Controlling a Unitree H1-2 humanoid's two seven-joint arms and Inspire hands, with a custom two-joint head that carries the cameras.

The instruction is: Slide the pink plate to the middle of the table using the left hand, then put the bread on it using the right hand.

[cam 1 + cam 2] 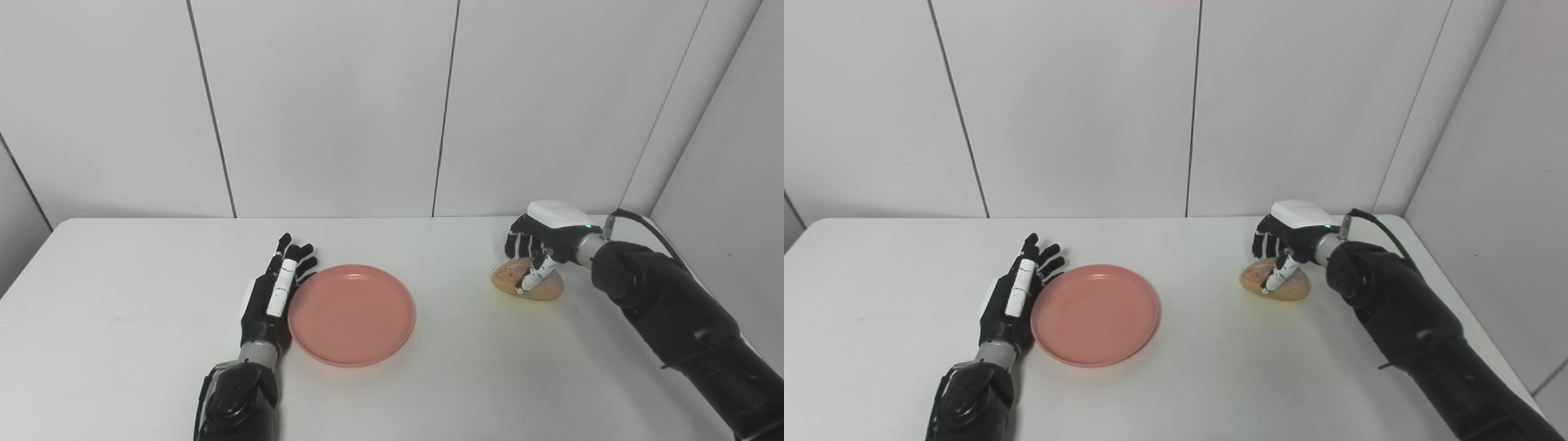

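white counter (pixel 122 343) holds everything, with the pink plate (pixel 351 315) flat near its middle, a bit toward the front edge and left of centre. left hand (pixel 274 294) lies flat on the counter, fingers straight and spread, holding nothing, its side touching the plate's left rim. bread (pixel 530 281), smallest, sits toward the counter's right edge near the back, well apart from the plate, with the right hand (pixel 542 245) curled down over its top, fingers (pixel 531 277) on the loaf, which rests on the counter.
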